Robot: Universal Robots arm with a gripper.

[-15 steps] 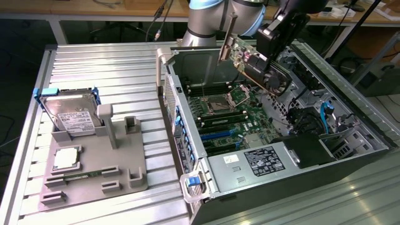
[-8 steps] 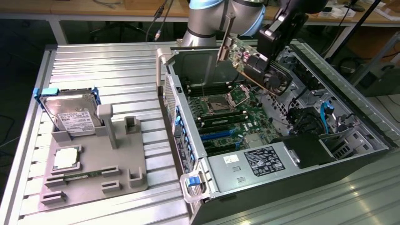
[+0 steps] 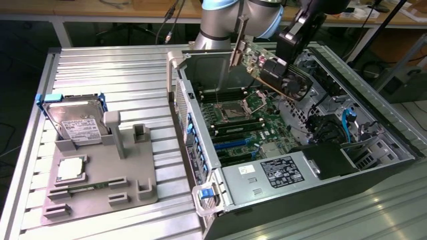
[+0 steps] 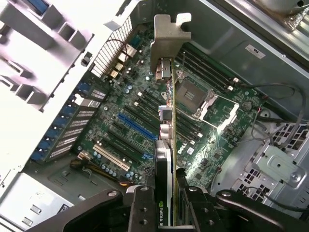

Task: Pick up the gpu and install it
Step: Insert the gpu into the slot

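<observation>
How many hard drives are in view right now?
1. The hard drive leans in the gray fixture on the exterior view's left; others could be hidden inside the computer case.

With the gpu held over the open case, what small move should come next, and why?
Likely turn and shift the gpu toward the blue slot before lowering. The tool holds it above the motherboard, and in the wrist view its edge crosses the slots at an angle.
</observation>
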